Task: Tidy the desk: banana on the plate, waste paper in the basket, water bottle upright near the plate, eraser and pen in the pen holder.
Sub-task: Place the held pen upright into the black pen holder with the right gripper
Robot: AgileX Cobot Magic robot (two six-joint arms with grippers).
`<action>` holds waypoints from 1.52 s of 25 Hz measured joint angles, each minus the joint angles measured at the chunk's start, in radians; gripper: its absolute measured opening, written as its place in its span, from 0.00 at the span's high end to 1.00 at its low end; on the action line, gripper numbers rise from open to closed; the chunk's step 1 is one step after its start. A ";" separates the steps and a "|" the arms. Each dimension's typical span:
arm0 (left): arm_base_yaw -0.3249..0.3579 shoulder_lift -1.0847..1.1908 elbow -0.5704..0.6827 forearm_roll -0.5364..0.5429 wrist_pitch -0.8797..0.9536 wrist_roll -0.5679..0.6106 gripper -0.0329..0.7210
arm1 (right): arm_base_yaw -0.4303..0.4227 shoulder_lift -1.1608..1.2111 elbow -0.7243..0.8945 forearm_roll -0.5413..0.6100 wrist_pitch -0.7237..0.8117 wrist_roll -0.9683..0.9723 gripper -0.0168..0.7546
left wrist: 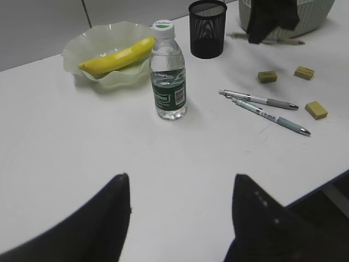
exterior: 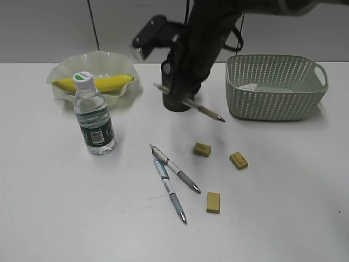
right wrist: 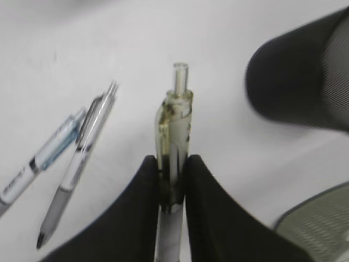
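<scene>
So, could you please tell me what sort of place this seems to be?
Probably an office or lab desk staged for tidying: a plain white tabletop, a black wire-mesh pen holder, and loose pens and tan erasers.

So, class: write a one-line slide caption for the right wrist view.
Right gripper clamps a clear pen above the desk, beside the black mesh pen holder, two more pens lying left.

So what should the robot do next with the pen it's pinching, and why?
Probably lift the clear-barrelled pen, pinched in the right gripper, over the black wire-mesh cup beside it and tip it in; the pen looks low and slanted, with two pens left on the white tabletop.
</scene>
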 joint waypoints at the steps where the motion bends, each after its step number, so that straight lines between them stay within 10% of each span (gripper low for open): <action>1: 0.000 0.000 0.000 0.000 0.000 0.000 0.37 | 0.000 -0.017 -0.018 0.007 -0.019 0.000 0.82; 16: 0.000 0.000 0.001 0.000 0.000 0.000 0.38 | -0.064 -0.002 -0.073 0.207 -0.765 0.187 0.82; 38: 0.000 0.000 0.001 0.000 0.000 0.000 0.38 | -0.138 0.174 -0.071 0.340 -0.939 0.191 0.82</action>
